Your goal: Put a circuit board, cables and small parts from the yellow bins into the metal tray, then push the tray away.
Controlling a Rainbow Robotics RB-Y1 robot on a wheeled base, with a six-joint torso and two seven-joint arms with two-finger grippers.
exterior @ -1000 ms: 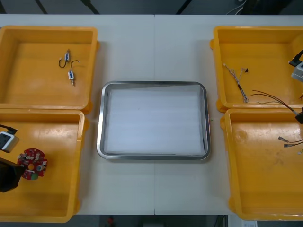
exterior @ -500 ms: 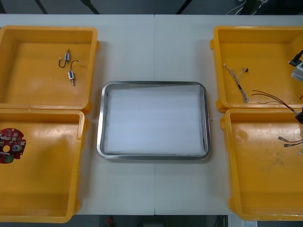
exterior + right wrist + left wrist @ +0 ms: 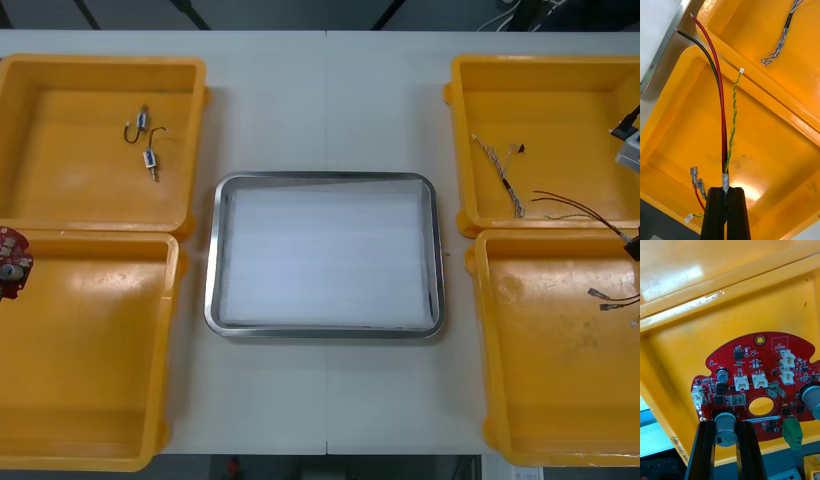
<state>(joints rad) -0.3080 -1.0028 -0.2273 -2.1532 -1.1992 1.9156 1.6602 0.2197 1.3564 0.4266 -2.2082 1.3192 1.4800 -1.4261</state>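
While your left gripper (image 3: 725,427) hung at the outer side of the near left bin (image 3: 677,352), its fingers were closed to the width of a silver can-shaped component at the edge of the red circuit board (image 3: 760,386) and clamped it there. The yellow bin's wall and rim stood right behind the board, though you could not tell whether they touched. In the front view the board (image 3: 10,262) sat by that bin's far wall. Beyond that wall, two small metal parts (image 3: 150,158) lay in the far left bin (image 3: 80,170), well apart from the gripper.

Your right gripper (image 3: 727,192) was pinched almost fully together on a taped cable bundle (image 3: 723,123). A red lead, a black lead and a twisted green-yellow pair ran out from between the fingers over the near right bin (image 3: 763,142). Just beside those fingers, the bundle's other end (image 3: 696,182), with metal terminals, hung over the bin. The bundle's bare ends crossed the bin's rim and stopped short of the corner of the metal tray (image 3: 663,48). Farther out, a twisted blue and white cable (image 3: 784,32) lay in the far right bin (image 3: 752,30). The tray (image 3: 213,260), white inside, sat on the surface (image 3: 325,110) between the bins.
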